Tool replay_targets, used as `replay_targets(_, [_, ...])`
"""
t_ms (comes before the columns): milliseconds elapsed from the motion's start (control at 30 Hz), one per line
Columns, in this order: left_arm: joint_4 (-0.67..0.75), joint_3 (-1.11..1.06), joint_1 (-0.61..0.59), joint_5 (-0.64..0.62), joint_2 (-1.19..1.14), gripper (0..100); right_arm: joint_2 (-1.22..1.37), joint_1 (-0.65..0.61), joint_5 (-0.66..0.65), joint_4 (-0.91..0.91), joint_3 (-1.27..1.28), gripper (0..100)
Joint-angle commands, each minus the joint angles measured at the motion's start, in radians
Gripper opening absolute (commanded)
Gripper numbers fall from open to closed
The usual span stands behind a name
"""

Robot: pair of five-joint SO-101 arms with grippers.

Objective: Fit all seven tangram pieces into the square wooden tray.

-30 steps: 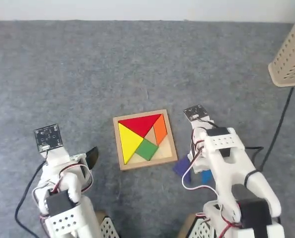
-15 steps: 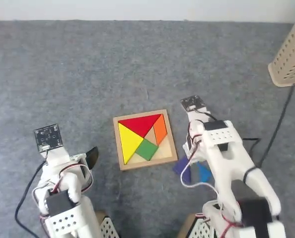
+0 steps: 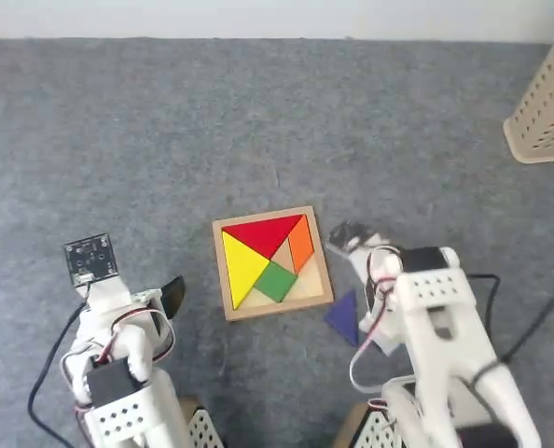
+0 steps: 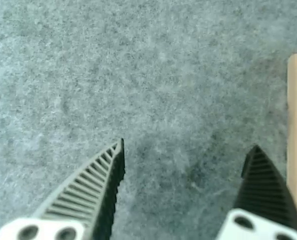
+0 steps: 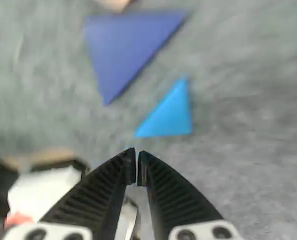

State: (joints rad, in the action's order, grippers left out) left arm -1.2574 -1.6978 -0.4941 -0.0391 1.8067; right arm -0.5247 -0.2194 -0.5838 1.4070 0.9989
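Shows the left gripper (image 4: 186, 146) low over the grey carpet (image 3: 165, 140), fingers spread wide apart with bare carpet between them. Places the square wooden tray (image 3: 291, 295) off that gripper's side toward the other arm, near but not touching, one light wood edge just past a fingertip in the left wrist view.

Counts four pieces seated inside the tray: the yellow triangle (image 3: 240, 266) on the side nearest the left gripper, the red triangle (image 3: 263, 231) along the far edge, the green square (image 3: 276, 279) toward the near edge, and the orange parallelogram (image 3: 301, 245) on the side nearest the right arm (image 3: 431, 299). Leaves bare wood showing in the tray's middle and along its near edge.

Finds the purple triangle (image 3: 344, 315) flat on the carpet outside the tray, just beside its near corner, between it and the right arm. Shows the right gripper (image 5: 137, 159) with fingers pressed together on themselves, above the carpet. Sets the small blue triangle (image 5: 171, 112) flat on the carpet just ahead of those closed tips and apart from them, with the purple triangle beyond it, near it but not touching.

Catches a pale perforated basket (image 3: 543, 103) at the far right edge, well apart from both arms.
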Motion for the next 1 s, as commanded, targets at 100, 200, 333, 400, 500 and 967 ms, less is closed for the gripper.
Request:
replay_targets(100, [-0.006, 0.013, -0.005, 0.002, 0.014, 35, 0.311, 0.019, -0.035, -0.084, -0.100, 0.9])
replay_targets(200, [-0.006, 0.013, -0.005, 0.002, 0.014, 35, 0.363, 0.018, 0.026, -0.174, -0.103, 0.9])
replay_targets(333, [-0.006, 0.013, -0.005, 0.002, 0.014, 35, 0.367, 0.022, 0.098, -0.248, -0.129, 0.9])
replay_targets(400, [-0.006, 0.013, -0.005, 0.002, 0.014, 35, 0.355, 0.022, 0.126, -0.249, -0.164, 0.9])
replay_targets(500, [-0.006, 0.013, -0.005, 0.002, 0.014, 35, 0.297, 0.022, 0.155, -0.248, -0.224, 0.9])
replay_targets(967, [-0.006, 0.013, -0.005, 0.002, 0.014, 35, 0.093, 0.015, 0.480, -0.136, -0.278, 13.9])
